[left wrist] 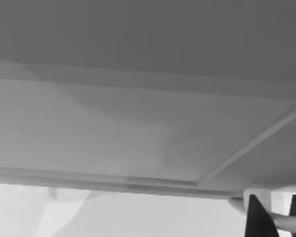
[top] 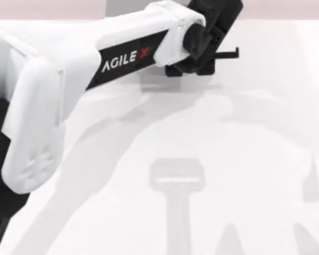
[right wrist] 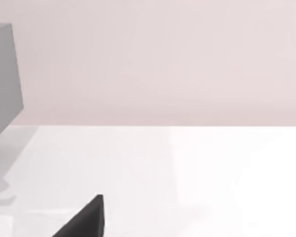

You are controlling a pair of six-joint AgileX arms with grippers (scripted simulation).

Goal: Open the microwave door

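Note:
The microwave door [left wrist: 138, 128] fills the left wrist view as a wide grey framed panel with a large window, seen from close up at a slant. My left gripper [left wrist: 275, 197] has its two dark fingertips [left wrist: 259, 219] on either side of the pale bar handle [left wrist: 286, 224], shut on it. From above, the left arm stretches across to the far middle of the table, where its gripper [top: 204, 50] sits against the microwave [top: 122, 6], which the arm mostly hides. My right gripper [right wrist: 89, 222] is out of the top view.
A grey corner of the microwave body [right wrist: 2, 74] shows in the right wrist view, with white table [right wrist: 187, 173] and a pale pink wall beyond. Arm shadows lie across the near table [top: 175, 180].

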